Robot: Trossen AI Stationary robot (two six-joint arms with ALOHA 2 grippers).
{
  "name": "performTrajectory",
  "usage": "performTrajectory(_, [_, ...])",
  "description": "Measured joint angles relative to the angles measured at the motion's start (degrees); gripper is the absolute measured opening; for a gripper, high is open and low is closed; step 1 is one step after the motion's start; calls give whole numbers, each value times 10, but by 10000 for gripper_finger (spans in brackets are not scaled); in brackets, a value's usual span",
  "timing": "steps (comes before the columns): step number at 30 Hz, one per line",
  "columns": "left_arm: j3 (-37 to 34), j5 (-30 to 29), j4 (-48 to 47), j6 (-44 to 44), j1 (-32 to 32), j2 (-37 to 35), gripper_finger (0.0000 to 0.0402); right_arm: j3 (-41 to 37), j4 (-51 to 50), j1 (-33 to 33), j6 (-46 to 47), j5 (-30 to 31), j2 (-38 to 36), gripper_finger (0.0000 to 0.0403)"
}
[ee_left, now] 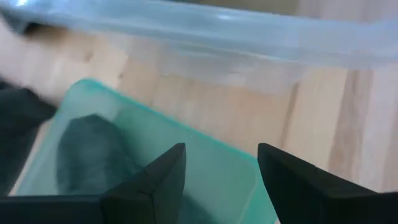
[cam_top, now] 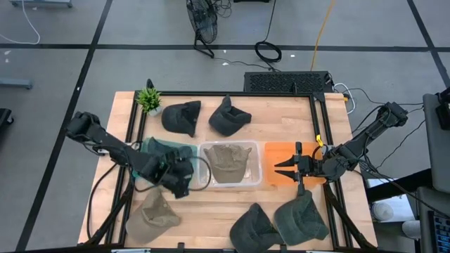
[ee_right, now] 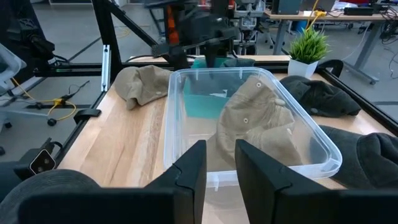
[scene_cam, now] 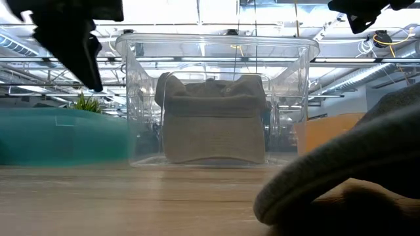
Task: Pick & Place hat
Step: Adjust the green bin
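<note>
Three bins stand in a row: a teal one (cam_top: 160,149), a clear one (cam_top: 228,179) and an orange one (cam_top: 273,158). A tan hat (cam_top: 228,161) lies in the clear bin. A dark hat (ee_left: 93,152) lies in the teal bin. My left gripper (cam_top: 181,184) hovers open over the teal bin's near right corner (ee_left: 249,168) with nothing between its fingers. Over the orange bin my right gripper (cam_top: 285,169) points level toward the clear bin, its fingers (ee_right: 186,174) a little apart and empty. Another tan hat (cam_top: 151,214) lies on the table near the front left.
Two dark hats (cam_top: 181,116) (cam_top: 228,116) lie at the far side and two more (cam_top: 253,226) (cam_top: 301,218) at the near right. A small potted plant (cam_top: 149,98) stands at the far left corner. Black rails frame the wooden table (cam_top: 211,204).
</note>
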Motion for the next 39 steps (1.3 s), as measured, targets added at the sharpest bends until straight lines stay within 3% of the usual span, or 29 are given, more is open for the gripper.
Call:
performTrajectory(6, [0,-99,27,-48,-9,48,211,0,4,0,-4,1,0,73])
performTrajectory(17, [3,-118,10,11,75,140,211,0,5,0,11,0,0,73])
performTrajectory(39, [4,-118,-93,-57,103,112,211,0,4,0,15,-1,0,73])
